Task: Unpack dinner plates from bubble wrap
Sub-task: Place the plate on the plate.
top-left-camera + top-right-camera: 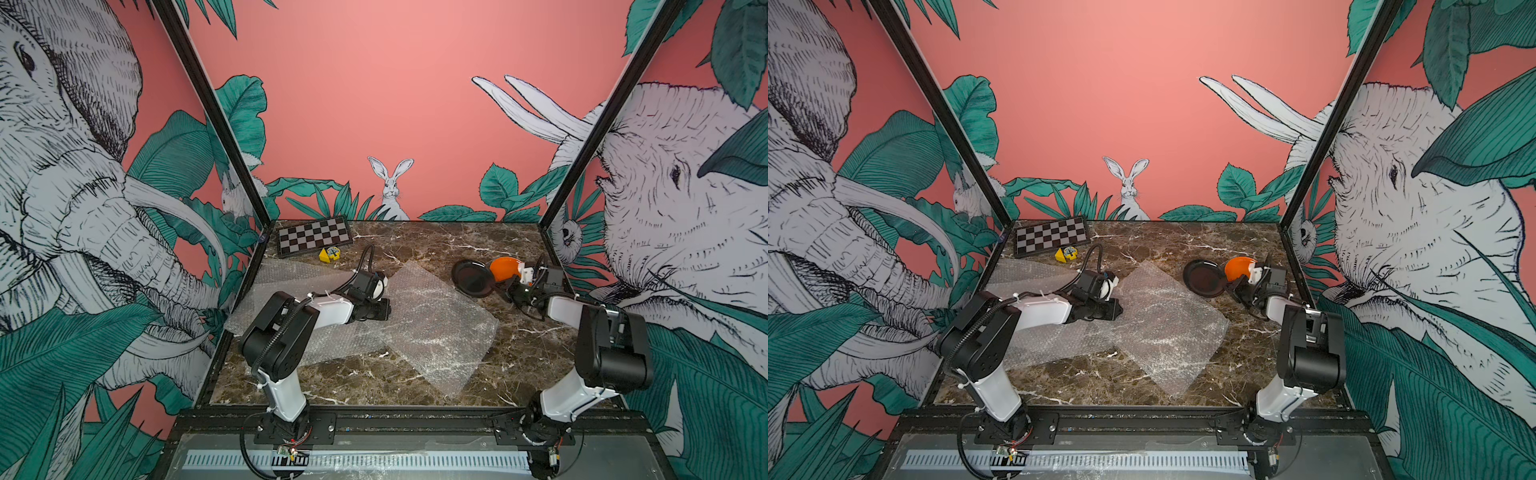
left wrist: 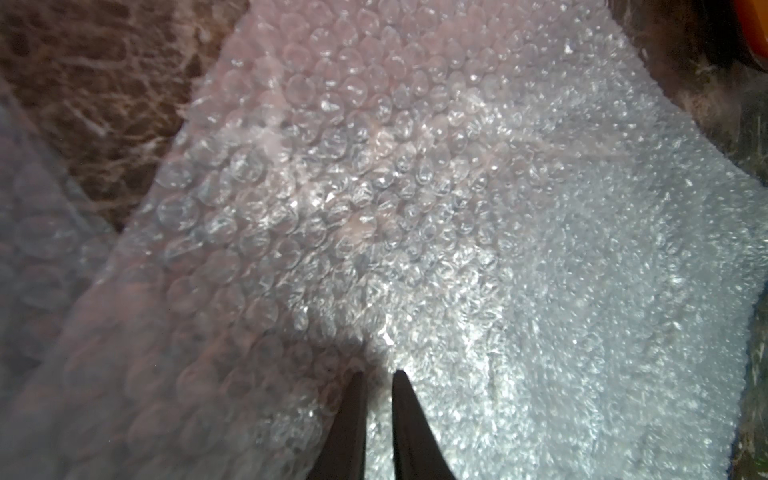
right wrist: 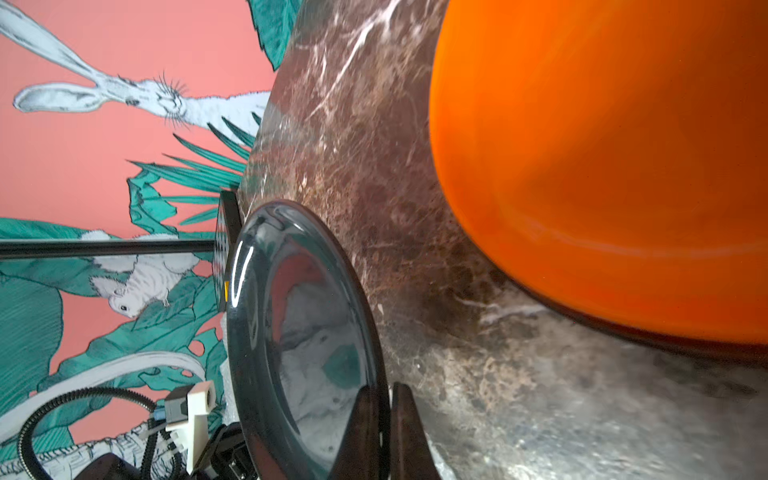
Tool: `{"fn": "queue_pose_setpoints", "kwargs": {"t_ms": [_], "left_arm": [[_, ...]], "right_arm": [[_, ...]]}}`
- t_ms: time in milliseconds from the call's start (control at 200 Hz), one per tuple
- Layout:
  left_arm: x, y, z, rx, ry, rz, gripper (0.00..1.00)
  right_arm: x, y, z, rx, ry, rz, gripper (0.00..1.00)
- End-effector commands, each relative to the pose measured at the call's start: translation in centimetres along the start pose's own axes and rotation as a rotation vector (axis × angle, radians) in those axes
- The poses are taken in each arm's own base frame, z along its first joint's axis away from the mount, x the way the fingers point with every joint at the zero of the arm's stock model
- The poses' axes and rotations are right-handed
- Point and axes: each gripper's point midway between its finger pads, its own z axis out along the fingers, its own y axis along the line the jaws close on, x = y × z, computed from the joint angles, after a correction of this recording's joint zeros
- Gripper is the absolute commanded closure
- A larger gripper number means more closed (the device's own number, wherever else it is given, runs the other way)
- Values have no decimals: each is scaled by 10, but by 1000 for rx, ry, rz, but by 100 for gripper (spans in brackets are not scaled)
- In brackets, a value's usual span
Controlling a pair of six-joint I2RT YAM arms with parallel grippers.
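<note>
On the marble table [image 1: 519, 353], right side: the black plate [image 1: 471, 279] is held at a tilt; the orange plate [image 1: 503, 268] lies flat just beside it.
Right gripper [image 3: 390, 388]: fingers closed on the black plate's rim.
Left gripper [image 2: 378, 372]: tips nearly together, over the bubble wrap [image 1: 432, 324], holding nothing.
Bubble wrap: sheets lie spread and overlapping across the left and middle of the table, partly under the left arm.
Far left corner: checkered board [image 1: 314, 239], a small yellow block [image 1: 329, 254] just in front.
</note>
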Motion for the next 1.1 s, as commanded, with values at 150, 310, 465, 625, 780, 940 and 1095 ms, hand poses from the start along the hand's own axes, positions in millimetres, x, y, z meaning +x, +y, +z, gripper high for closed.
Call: {"fn": "queue_pose_setpoints", "kwargs": {"t_ms": [150,310,465,625,780,940,1095], "left_arm": [[8,3,0,-10,27,-2,83],[7,3,1,-8,31,1,83],[7,3,1,-7,31,0,83],[6,2,0,-8,29,0,83],[6,3,-1,-13,29,3,83],[7,3,0,-12,31,3,83],[6,3,-2,-12,26,3,83]], "right_arm": [[-40,-24,-25,76,-162,69,100],[-58,-32,-42,140,-246,76,100],[-72,-44,-49,188,-297,105,100],[-84,-54,-54,221,-341,128,100],[-91,-65,-51,236,-353,145,100],[-99,-72,-47,225,-356,170,100],[-106,-76,-45,235,-361,173,100]]}}
